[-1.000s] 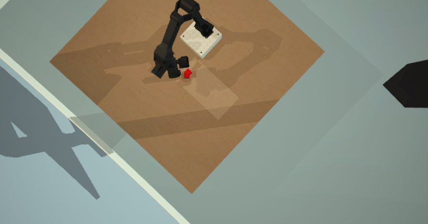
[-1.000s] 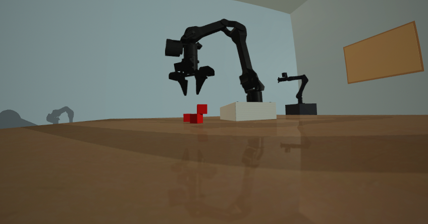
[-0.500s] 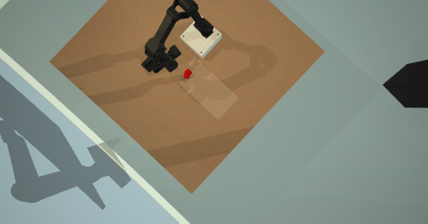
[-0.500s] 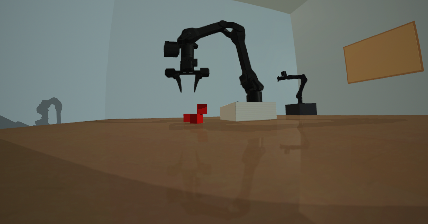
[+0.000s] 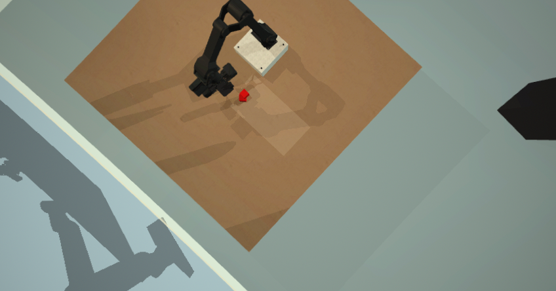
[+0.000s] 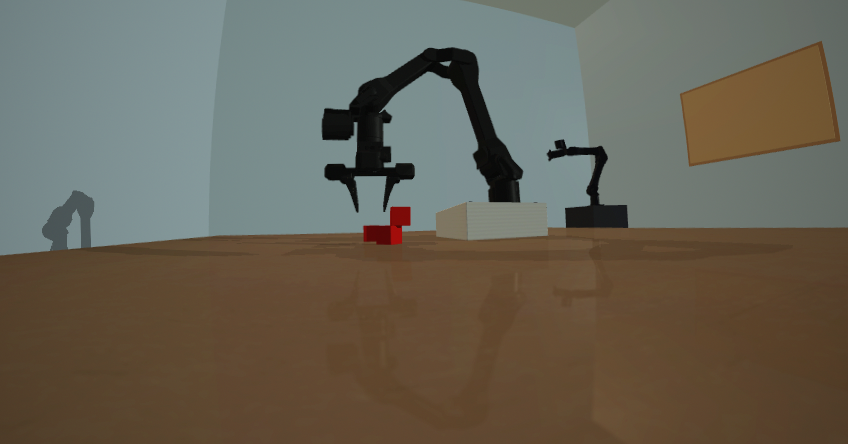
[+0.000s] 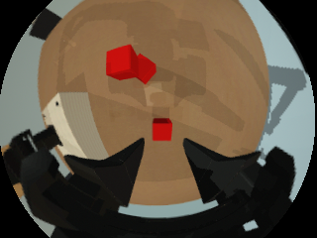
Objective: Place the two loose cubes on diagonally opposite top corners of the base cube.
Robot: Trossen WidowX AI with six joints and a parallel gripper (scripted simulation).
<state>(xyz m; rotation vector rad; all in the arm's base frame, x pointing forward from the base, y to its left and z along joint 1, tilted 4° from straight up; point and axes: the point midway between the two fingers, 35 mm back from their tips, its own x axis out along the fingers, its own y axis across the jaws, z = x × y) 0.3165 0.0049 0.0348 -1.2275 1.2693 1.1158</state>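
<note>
We see the black arm arched over a smooth brown desk (image 6: 535,332) whose glossy top mirrors the arm. Its hand (image 6: 370,206) hangs above the desk with two tapered, pointed fingers (image 6: 353,194) spread moderately wide and nothing between them.

Below and slightly to the side of the hand, in the exterior view, sit the red cubes. The base cube (image 6: 389,235) rests on the desk with flat matte faces and sharp edges; one placed cube (image 6: 400,215) sits level on its upper corner, overhanging to one side. A further red block (image 6: 371,233) shows low at the base cube's other side; from this angle we cannot tell whether it touches the base cube.

In the wrist view the pair of stacked red blocks (image 7: 130,65) lies farther up the desk, while a single small loose cube (image 7: 161,130) lies apart from them, on the desk between the two dark finger tips. From the top view only one red patch (image 5: 243,96) shows beside the hand (image 5: 224,81).

The arm stands on a pale, square, slab-like mount (image 6: 491,220) with a finely ribbed side.
</note>
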